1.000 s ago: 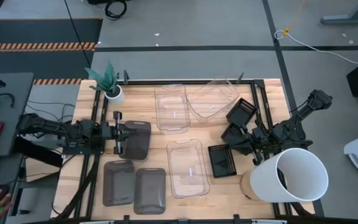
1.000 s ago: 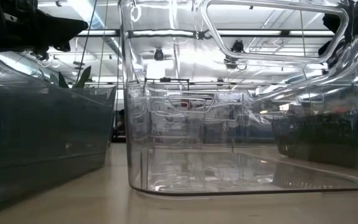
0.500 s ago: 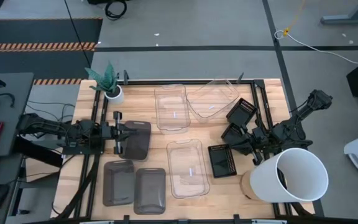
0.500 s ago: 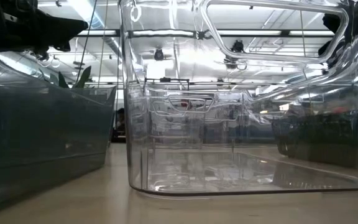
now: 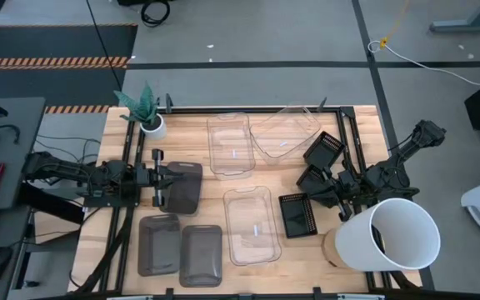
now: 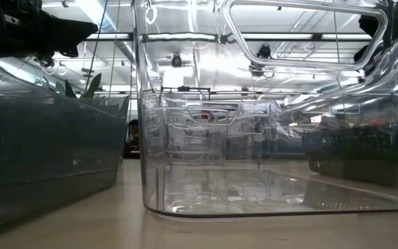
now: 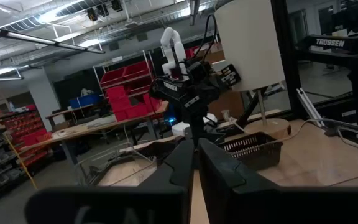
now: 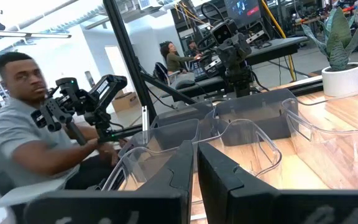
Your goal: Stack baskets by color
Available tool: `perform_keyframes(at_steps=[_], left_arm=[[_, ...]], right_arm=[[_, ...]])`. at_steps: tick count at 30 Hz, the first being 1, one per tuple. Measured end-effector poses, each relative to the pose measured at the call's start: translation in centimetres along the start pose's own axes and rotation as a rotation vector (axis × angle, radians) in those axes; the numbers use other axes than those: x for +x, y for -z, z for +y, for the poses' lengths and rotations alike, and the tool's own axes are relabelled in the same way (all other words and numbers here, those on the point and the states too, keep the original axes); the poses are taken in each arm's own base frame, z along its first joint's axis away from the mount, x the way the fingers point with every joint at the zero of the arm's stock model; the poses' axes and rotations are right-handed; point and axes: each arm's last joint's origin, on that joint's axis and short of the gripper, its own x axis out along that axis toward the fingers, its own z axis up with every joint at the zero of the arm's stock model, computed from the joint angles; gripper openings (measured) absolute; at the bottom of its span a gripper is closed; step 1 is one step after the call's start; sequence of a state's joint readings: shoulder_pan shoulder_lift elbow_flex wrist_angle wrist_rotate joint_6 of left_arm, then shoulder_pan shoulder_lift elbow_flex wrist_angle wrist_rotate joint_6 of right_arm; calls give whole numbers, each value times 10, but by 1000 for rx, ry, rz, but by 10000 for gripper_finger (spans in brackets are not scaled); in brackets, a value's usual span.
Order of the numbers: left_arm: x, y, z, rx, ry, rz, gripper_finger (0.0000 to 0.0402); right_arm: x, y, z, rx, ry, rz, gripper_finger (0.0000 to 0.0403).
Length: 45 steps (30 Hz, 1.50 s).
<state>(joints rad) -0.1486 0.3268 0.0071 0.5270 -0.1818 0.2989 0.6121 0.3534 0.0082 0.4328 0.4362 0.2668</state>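
While stacking not begun, left gripper (image 5: 158, 185) fingers together, empty, over smoky grey plastic basket (image 5: 182, 187) centre-left; right gripper (image 5: 333, 193) likewise closed, empty, beside black perforated baskets (image 5: 298, 215).

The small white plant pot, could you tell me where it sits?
In the high view, the plant pot stands at the table's far left corner, beyond the left arm and left of the far clear basket.

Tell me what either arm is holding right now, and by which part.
Nothing is held. The left gripper and the right gripper both have their jaws shut on nothing, parked at opposite sides of the table.
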Motion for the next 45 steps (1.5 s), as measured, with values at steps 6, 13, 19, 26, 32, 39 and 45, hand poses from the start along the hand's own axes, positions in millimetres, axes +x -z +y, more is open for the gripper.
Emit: perform_keyframes(at_steps=[6,13,19,26,32,39,45], left_arm=[[0,0,0,0,0,0,36],[0,0,0,0,0,0,27],[0,0,0,0,1,0,28],[0,0,0,0,1,0,34],[0,0,0,0,1,0,26],[0,0,0,0,0,0,32],[0,0,0,0,0,0,35]], right_arm=[[0,0,0,0,0,0,29],[0,0,0,0,0,0,29],[0,0,0,0,0,0,29],[0,0,0,0,0,0,29],[0,0,0,0,0,0,29],[0,-1,0,0,3,-9,29],[-1,-16,-1,65,73,-170,29]])
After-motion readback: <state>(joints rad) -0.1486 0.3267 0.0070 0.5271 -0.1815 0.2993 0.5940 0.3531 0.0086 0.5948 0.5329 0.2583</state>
